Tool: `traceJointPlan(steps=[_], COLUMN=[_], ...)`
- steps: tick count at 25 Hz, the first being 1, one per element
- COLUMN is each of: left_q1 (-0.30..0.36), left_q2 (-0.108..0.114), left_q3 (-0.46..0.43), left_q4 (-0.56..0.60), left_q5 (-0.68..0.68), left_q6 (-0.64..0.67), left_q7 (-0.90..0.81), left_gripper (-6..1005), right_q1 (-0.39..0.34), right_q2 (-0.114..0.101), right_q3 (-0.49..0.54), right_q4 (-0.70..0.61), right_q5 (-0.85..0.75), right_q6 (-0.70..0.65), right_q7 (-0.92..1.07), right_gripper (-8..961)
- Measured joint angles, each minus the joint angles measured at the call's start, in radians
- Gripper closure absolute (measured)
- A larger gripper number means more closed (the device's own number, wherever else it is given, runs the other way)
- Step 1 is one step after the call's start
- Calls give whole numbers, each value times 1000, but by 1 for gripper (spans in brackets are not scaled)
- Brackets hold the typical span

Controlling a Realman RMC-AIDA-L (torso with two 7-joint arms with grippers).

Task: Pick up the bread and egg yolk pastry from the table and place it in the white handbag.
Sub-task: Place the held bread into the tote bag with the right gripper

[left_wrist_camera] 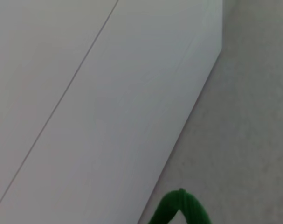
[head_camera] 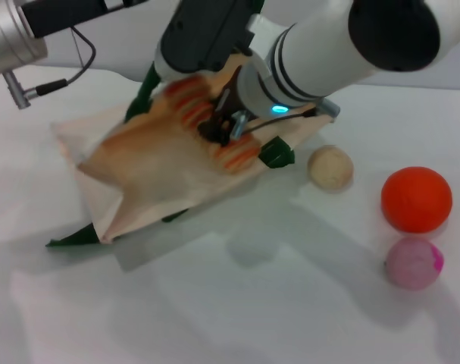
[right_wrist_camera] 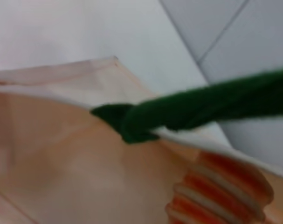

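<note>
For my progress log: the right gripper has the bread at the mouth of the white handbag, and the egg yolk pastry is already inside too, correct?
Not quite. In the head view the egg yolk pastry lies on the table, beside the white handbag. The right gripper does have the bread at the bag's mouth.

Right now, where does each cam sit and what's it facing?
Head: on the robot's head, looking down at the table; both arms show, right claw with the bread at the white handbag.
Left wrist: faces the upright white panels behind the table; no arm shows.
Right wrist: into the handbag; no arm shows.
Shared: bread and green handle in head and right wrist.
</note>
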Motion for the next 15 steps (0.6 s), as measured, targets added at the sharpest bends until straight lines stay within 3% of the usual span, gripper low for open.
traceJointPlan(steps=[5,15], left_q1=[6,107], left_q2=[0,37], left_q3=[-5,-7], left_q4=[-1,9], left_q5=[-26,-183], left_q6=[-59,-106], left_q7=[-2,-3], left_gripper=[878,885], right_q1=[-7,-26], right_q2=[-1,-2], right_q3=[0,2], right_q4=[34,117], right_q5=[-38,-41], right_q6=[-57,-184], right_q7=[52,60], right_gripper=[588,629])
